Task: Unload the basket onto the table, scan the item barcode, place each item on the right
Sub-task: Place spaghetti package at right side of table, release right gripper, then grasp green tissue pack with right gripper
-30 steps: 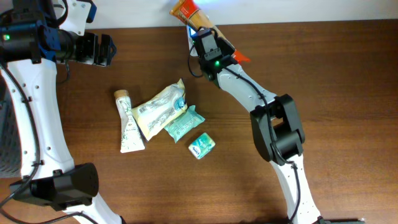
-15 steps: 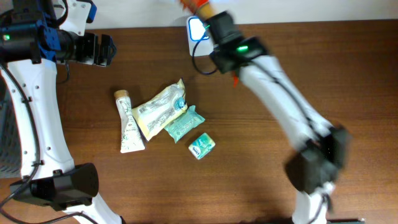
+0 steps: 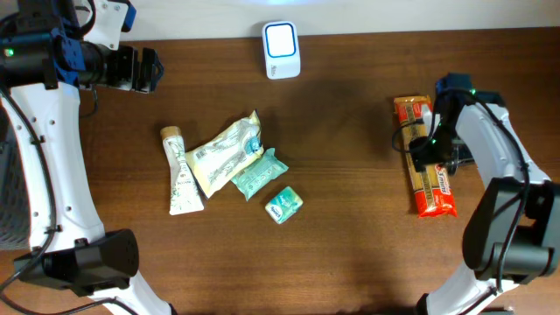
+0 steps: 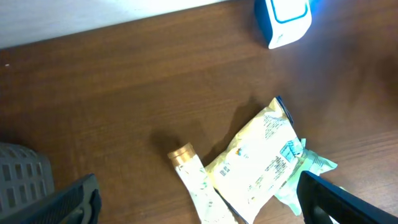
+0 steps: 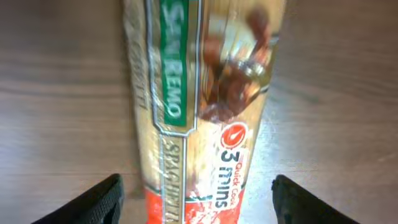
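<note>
Both spread: R gripper [image 3: 430, 140] down over spaghetti pack [image 3: 435, 188]; L gripper [image 3: 144, 70] far-left.

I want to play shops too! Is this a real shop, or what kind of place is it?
Probably a practice checkout, not a real shop. A small barcode scanner stands at the back of a wooden table, and groceries lie on it: a spaghetti packet, a yellow pouch.

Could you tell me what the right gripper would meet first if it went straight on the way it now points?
The spaghetti pack: the right gripper points down at it, jaws open to either side, with the pack flat on the table. How much gap remains is unclear.
</note>
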